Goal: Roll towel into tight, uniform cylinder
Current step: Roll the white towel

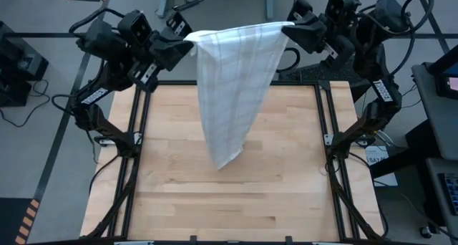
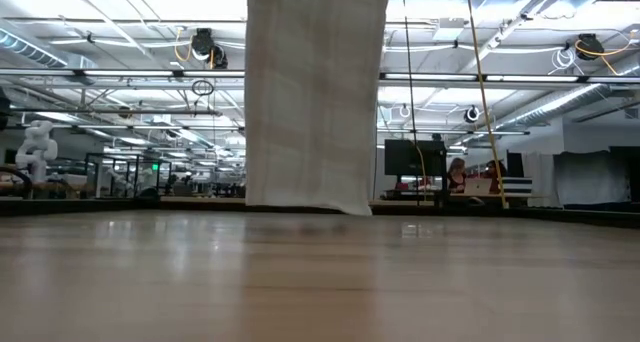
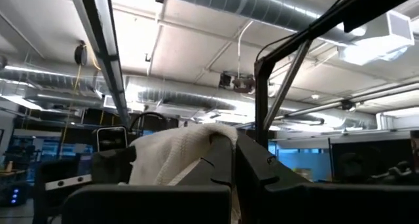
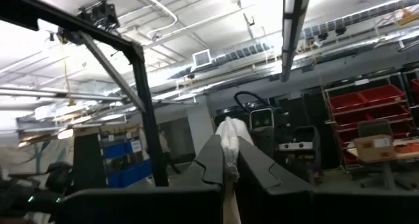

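Two grippers, left and right, both clamped on top corners of towel hanging at upper centre over table, hem just clear; risk: corner slips, or lands bunched w/ uneven lowering.

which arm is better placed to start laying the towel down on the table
Neither clearly; it looks like a job for both. The left gripper and right gripper are each shut on a top corner of the towel, which hangs above the table. Lowering together seems best.
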`<state>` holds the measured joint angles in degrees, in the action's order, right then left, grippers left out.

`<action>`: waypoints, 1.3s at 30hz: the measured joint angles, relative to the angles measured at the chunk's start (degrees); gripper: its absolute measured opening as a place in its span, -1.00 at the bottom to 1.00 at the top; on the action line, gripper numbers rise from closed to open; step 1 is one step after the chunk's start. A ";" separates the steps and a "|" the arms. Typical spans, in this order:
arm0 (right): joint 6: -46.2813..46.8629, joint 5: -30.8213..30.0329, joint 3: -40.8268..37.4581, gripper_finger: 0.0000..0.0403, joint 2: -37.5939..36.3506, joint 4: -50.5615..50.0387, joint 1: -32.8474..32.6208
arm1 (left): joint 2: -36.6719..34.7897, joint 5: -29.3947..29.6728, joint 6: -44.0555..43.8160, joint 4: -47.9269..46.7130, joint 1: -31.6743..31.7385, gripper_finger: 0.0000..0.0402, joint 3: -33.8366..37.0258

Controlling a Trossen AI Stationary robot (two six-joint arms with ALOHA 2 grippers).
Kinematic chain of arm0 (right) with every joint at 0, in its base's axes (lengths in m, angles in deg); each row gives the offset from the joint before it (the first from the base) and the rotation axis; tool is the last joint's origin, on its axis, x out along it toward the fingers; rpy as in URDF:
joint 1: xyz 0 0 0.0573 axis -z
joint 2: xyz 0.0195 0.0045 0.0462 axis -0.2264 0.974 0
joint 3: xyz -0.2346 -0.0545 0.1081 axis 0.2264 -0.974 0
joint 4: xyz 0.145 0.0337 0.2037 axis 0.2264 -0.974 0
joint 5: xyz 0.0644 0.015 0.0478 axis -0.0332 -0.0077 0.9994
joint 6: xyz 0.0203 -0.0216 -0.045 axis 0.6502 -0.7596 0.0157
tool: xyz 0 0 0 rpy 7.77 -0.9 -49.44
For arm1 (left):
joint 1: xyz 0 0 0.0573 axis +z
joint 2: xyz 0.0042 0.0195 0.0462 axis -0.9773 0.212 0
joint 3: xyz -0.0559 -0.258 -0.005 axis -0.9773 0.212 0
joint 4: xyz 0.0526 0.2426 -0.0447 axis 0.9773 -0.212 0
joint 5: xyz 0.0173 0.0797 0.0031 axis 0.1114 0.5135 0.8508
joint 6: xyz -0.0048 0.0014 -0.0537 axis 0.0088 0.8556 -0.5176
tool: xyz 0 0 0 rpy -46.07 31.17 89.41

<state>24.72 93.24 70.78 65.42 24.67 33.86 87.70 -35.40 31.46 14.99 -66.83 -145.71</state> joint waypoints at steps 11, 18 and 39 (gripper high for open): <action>1.02 -9.47 0.02 -0.98 -0.24 -0.37 -7.15 | -1.25 14.40 3.25 -0.79 -7.79 -1.00 -0.02; 5.59 -9.32 0.00 -0.98 -1.68 -2.19 -12.07 | -1.53 13.78 -0.69 -5.38 -13.50 -1.00 -0.02; 15.67 -9.51 -0.03 -0.98 -2.17 -4.08 -15.37 | -0.43 12.27 -3.78 -7.12 -14.43 -0.99 -0.07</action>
<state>40.39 83.73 70.75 63.24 20.59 18.49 87.28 -23.13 27.68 7.87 -81.26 -145.77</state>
